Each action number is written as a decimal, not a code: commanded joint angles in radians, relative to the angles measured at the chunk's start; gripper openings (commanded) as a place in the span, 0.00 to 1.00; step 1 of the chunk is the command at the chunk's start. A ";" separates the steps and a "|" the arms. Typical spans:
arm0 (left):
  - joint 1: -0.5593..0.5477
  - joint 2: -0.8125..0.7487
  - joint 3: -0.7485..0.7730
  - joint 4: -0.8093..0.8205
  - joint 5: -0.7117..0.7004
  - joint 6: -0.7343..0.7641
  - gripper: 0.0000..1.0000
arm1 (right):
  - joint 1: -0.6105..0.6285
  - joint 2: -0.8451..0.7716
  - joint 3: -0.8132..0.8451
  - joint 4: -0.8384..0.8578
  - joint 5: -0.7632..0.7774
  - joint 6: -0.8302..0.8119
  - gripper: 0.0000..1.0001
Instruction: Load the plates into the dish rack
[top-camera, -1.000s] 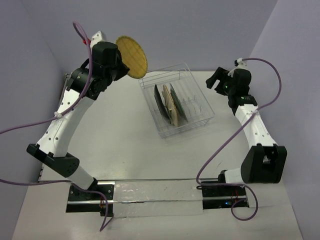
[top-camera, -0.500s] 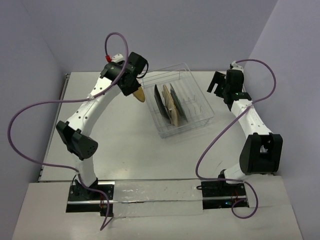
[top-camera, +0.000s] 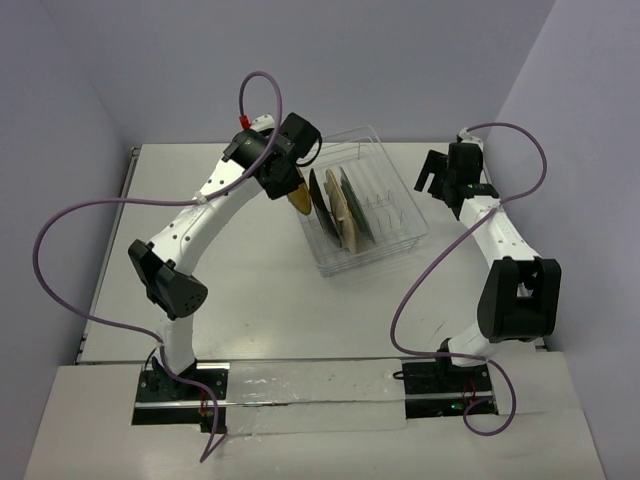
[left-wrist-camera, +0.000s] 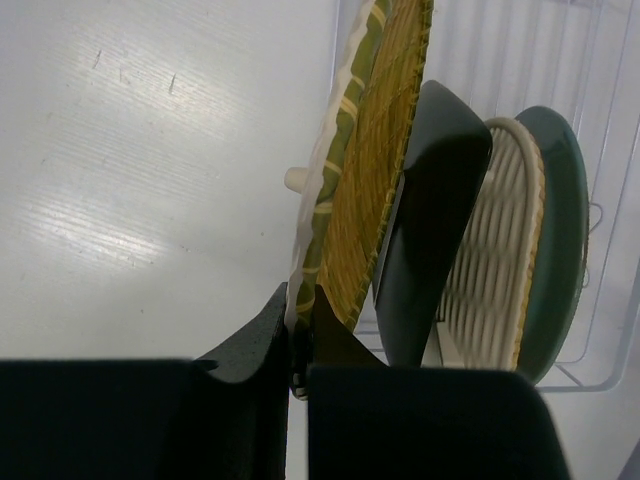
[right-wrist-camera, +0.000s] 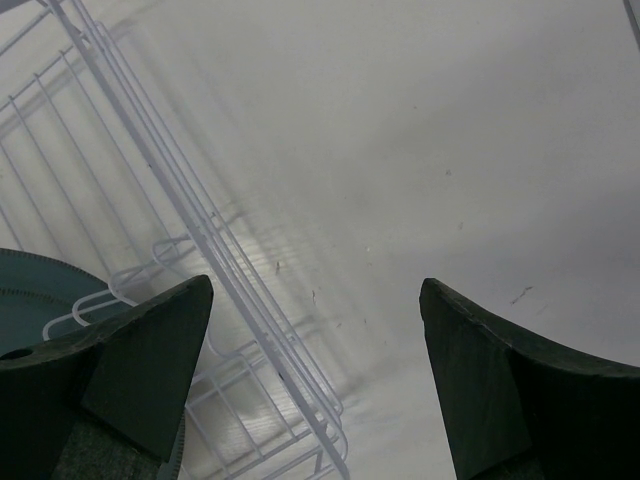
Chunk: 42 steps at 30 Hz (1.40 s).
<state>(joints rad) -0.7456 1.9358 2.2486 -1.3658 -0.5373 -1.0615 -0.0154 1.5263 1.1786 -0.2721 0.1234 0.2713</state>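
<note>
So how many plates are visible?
4. Three stand in the dish rack: black plate, pale woven plate, grey-blue plate. The left hand holds the round woven plate beside them.

The round plate (left-wrist-camera: 375, 170) is coarse, matt woven straw with a braided green-and-cream rim. The black plate (left-wrist-camera: 430, 230) is smooth and glossy. The squarish plate (left-wrist-camera: 490, 260) is pale, ribbed wickerwork. The grey-blue plate (left-wrist-camera: 565, 220) has a smooth, soft sheen. The dish rack (right-wrist-camera: 190, 205) is thin white wire. The table (left-wrist-camera: 130, 170) is smooth, faintly scratched white.
</note>
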 joint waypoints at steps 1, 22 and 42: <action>-0.018 0.026 0.028 -0.004 0.001 -0.010 0.00 | 0.004 0.000 0.036 -0.001 0.016 -0.017 0.91; -0.107 0.140 0.011 -0.006 -0.055 -0.010 0.00 | 0.003 0.022 0.026 -0.015 -0.031 0.004 0.91; -0.111 0.204 0.054 -0.006 -0.034 0.010 0.31 | 0.003 0.026 0.016 -0.018 -0.007 0.008 0.91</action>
<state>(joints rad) -0.8440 2.1282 2.2482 -1.3837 -0.5846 -1.0653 -0.0154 1.5471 1.1782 -0.2928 0.0966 0.2722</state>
